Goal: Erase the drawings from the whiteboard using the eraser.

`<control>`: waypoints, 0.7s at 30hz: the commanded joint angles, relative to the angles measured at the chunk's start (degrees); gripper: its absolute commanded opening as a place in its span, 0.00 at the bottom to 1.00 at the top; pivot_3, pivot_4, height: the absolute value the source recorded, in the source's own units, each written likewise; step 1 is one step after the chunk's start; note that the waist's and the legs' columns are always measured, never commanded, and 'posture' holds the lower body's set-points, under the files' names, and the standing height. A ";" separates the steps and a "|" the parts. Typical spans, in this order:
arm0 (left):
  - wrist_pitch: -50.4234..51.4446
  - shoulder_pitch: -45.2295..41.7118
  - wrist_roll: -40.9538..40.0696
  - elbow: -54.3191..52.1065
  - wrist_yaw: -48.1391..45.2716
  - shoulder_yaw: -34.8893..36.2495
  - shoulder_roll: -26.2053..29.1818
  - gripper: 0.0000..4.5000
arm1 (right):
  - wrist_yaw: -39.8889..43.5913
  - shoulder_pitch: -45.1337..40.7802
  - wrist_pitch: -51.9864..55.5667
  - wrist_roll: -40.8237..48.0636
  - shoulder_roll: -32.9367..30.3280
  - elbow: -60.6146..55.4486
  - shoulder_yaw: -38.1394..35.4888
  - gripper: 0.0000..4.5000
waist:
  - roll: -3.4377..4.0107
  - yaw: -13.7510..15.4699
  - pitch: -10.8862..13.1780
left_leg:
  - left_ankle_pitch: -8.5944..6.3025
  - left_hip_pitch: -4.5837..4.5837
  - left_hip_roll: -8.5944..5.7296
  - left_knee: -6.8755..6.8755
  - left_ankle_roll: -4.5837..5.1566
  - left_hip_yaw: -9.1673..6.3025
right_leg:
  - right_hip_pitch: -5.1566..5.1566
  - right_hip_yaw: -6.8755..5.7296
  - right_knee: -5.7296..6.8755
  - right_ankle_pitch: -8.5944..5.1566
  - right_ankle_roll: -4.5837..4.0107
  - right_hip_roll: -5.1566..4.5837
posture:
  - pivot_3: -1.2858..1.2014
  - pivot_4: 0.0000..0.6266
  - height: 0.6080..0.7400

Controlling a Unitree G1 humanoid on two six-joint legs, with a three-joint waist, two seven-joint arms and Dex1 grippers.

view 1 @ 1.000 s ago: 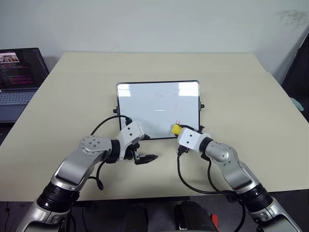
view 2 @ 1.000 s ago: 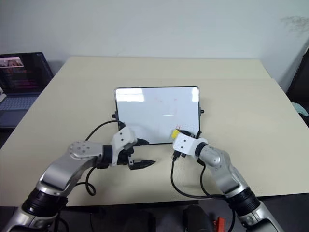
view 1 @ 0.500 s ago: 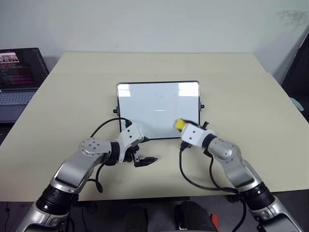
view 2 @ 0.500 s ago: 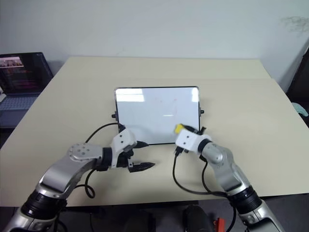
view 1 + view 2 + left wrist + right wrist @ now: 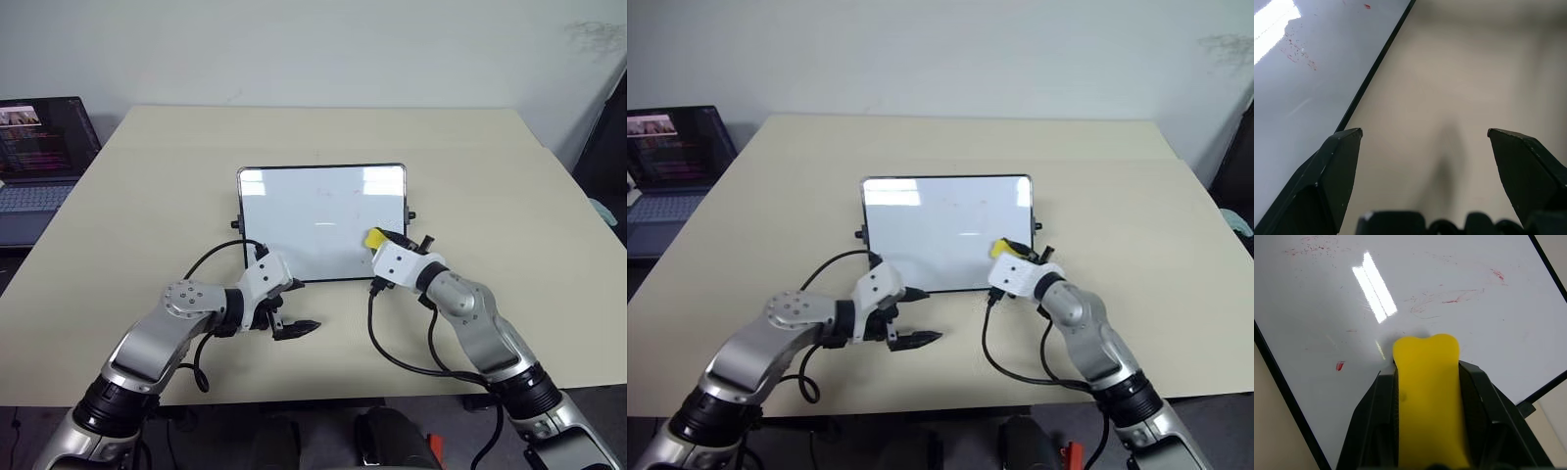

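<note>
Nearest the robot, the left gripper (image 5: 297,326) rests on the table (image 5: 147,206) just in front of the whiteboard (image 5: 294,211), with its 2 fingers spread wide and nothing between them. A little farther, the right gripper (image 5: 377,242) squeezes the yellow eraser (image 5: 373,239) tight, and the eraser's tip sits over the whiteboard's near right part. The drawings (image 5: 1459,297) look mostly wiped off. Thin red smears and a few small red specks are left on the whiteboard, so some rubbing is probably still needed.
</note>
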 commanded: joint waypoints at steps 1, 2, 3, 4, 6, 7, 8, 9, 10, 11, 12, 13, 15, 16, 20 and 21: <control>-0.11 -0.12 -0.70 -2.06 -0.19 0.23 0.04 1.00 | 4.56 2.34 0.68 -0.28 -1.47 0.64 2.38 0.29 | -0.01 0.01 0.00 | 0.00 0.00 0.00 0.00 0.00 0.00 | 0.00 0.00 -0.01 0.00 0.00 0.00 | 0.52 0.24 1.00; -0.07 -0.11 -0.70 -2.09 -0.15 0.24 0.02 1.00 | 5.50 2.80 0.83 -0.08 -1.45 0.31 2.96 0.29 | -0.01 0.00 -0.01 | 0.00 0.00 0.00 0.00 0.00 0.00 | 0.00 0.00 -0.01 0.00 0.00 0.00 | 0.52 0.24 1.00; -0.04 -0.10 -0.70 -2.12 -0.13 0.24 0.02 1.00 | 6.04 3.07 0.97 0.00 -1.40 0.07 3.23 0.29 | -0.02 -0.04 -0.01 | 0.00 0.00 0.01 -0.01 0.00 0.00 | 0.00 0.00 -0.01 0.00 0.00 0.00 | 0.52 0.24 1.00; -0.02 -0.10 -0.70 -2.14 -0.09 0.25 0.00 1.00 | 6.34 3.15 1.15 -0.19 -1.32 -0.01 3.44 0.29 | -0.02 -0.11 -0.01 | 0.00 0.00 0.02 -0.01 0.01 0.00 | 0.00 0.00 -0.01 0.00 0.00 0.00 | 0.52 0.24 1.00; 0.00 -0.13 -0.69 -2.16 -0.03 0.25 -0.01 1.00 | 6.60 2.87 1.56 -0.41 -1.01 -0.02 3.66 0.29 | -0.02 -0.18 -0.01 | 0.00 0.02 0.02 -0.01 0.01 0.00 | 0.00 0.01 0.01 0.00 0.00 0.00 | 0.52 0.24 1.00; 0.04 -0.15 -0.74 -2.18 -0.03 0.27 -0.02 1.00 | 6.23 2.64 1.67 -0.55 -0.66 -0.06 3.47 0.29 | -0.02 -0.16 -0.01 | 0.00 0.03 0.02 0.00 0.01 -0.01 | 0.00 0.01 0.01 0.00 0.00 0.00 | 0.52 0.24 1.00; 0.07 -0.19 -0.78 -2.19 -0.04 0.29 -0.03 1.00 | 5.77 2.34 1.96 -0.81 -0.37 -0.09 3.19 0.29 | -0.03 -0.16 -0.02 | 0.00 0.03 0.02 0.00 0.01 -0.02 | 0.00 0.00 0.02 0.00 0.00 0.00 | 0.52 0.24 1.00; 0.07 -0.22 -0.79 -2.17 -0.03 0.29 -0.03 1.00 | 4.69 1.88 2.28 -1.22 0.03 -0.01 2.56 0.29 | -0.03 -0.17 -0.02 | 0.01 0.04 0.02 0.00 0.02 -0.03 | 0.00 -0.01 0.02 0.00 0.00 0.00 | 0.52 0.24 1.00; 0.06 -0.23 -0.79 -2.15 -0.04 0.29 -0.03 1.00 | 3.68 1.41 2.40 -1.59 0.30 0.15 1.95 0.29 | -0.02 -0.20 -0.02 | 0.01 0.04 0.03 0.00 0.02 -0.02 | 0.00 0.00 0.02 0.00 0.00 0.00 | 0.52 0.24 1.00; 0.03 -0.24 -0.78 -2.13 -0.04 0.28 -0.03 1.00 | 2.53 0.92 2.35 -1.94 0.53 0.35 1.26 0.29 | -0.02 -0.21 -0.01 | 0.00 0.04 0.03 0.00 0.02 -0.02 | -0.01 0.00 0.02 0.01 0.00 0.00 | 0.52 0.24 1.00; -0.01 -0.24 -0.73 -2.09 0.01 0.21 -0.08 1.00 | 0.92 0.47 2.02 -2.24 0.82 0.64 0.39 0.29 | -0.02 -0.19 -0.01 | 0.01 0.04 0.03 0.00 0.02 -0.02 | -0.01 0.01 0.03 0.01 -0.01 0.00 | 0.52 0.24 1.00; -0.03 -0.24 -0.71 -2.08 0.04 0.16 -0.13 1.00 | -0.60 0.00 1.73 -2.35 1.10 0.87 -0.52 0.29 | -0.02 -0.14 -0.01 | 0.01 0.03 0.03 0.00 0.02 -0.03 | -0.01 0.00 0.03 0.01 -0.01 0.00 | 0.52 0.24 1.00; -0.07 -0.26 -0.68 -2.01 0.05 0.07 -0.20 1.00 | -3.47 -0.86 0.80 -2.34 1.57 1.13 -2.04 0.29 | -0.03 -0.03 -0.01 | 0.01 0.02 0.02 0.00 0.01 -0.03 | -0.01 0.00 0.03 0.01 -0.01 0.00 | 0.52 0.24 1.00; -0.08 -0.28 -0.68 -1.97 0.05 0.05 -0.22 1.00 | -4.36 -1.14 0.39 -2.34 1.71 1.23 -2.46 0.29 | -0.03 0.01 -0.01 | 0.01 0.01 0.00 0.00 0.01 -0.02 | -0.01 0.00 0.02 0.01 -0.01 0.00 | 0.52 0.24 1.00; -0.11 -0.20 -0.71 -1.97 0.01 0.05 -0.24 1.00 | -6.71 -2.84 -1.06 -1.49 2.73 1.02 -4.32 0.29 | -0.02 0.03 -0.01 | 0.00 -0.09 -0.01 -0.02 0.01 0.01 | -0.06 0.00 -0.06 0.00 -0.02 0.00 | 0.52 0.24 1.00; -0.13 -0.14 -0.72 -1.98 0.03 0.07 -0.25 1.00 | -5.81 -2.96 -1.30 -1.03 2.76 1.04 -3.95 0.29 | -0.02 0.02 -0.01 | 0.00 -0.12 -0.01 -0.03 0.01 0.02 | -0.08 0.01 -0.08 -0.01 -0.03 0.00 | 0.52 0.24 1.00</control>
